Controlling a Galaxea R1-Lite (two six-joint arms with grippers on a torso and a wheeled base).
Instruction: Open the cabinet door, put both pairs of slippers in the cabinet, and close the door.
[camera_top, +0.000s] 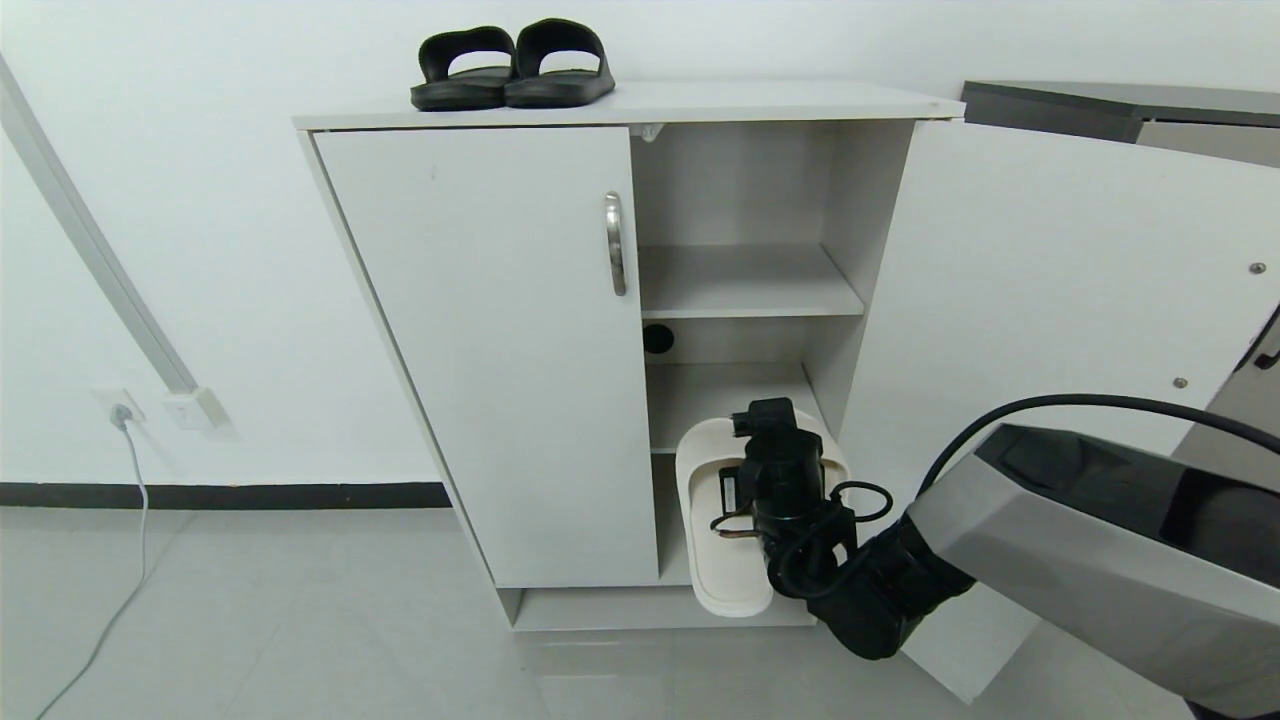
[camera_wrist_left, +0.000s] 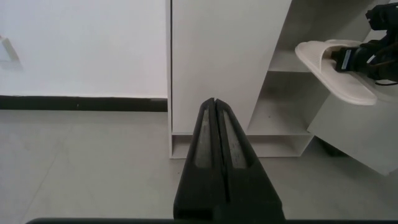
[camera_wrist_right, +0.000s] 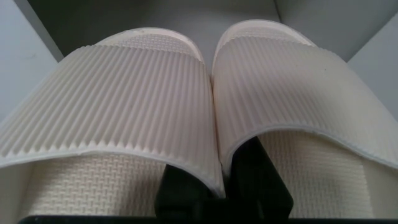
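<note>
Grey tiled floor (camera_top: 250, 620) is lying pale and glossy right up to the cabinet (camera_top: 750, 100). Low over it the left gripper (camera_wrist_left: 214, 112) is hanging with its two fingers pressed flat together, nothing between them, pointing at the cabinet's base. Past that, the right gripper (camera_wrist_right: 222, 186) is pinching the white slippers (camera_top: 715, 560) by their ribbed straps where the two meet, keeping the pair side by side. They are sitting at the mouth of the open right half, low down, toes pointing in and heels sticking out over the floor; I cannot tell whether they are touching a board. The right door (camera_top: 1050, 270) is standing wide open, showing bare shelves (camera_top: 745, 285), while the left door (camera_top: 490, 350) with its metal handle (camera_top: 614, 243) is staying closed. On top the black slippers (camera_top: 512, 68) are resting together. Behind, a white wall (camera_top: 180, 200) is running down to a black skirting strip (camera_top: 220, 495), with a socket (camera_top: 118, 405) and a trailing cable (camera_top: 135, 530).
</note>
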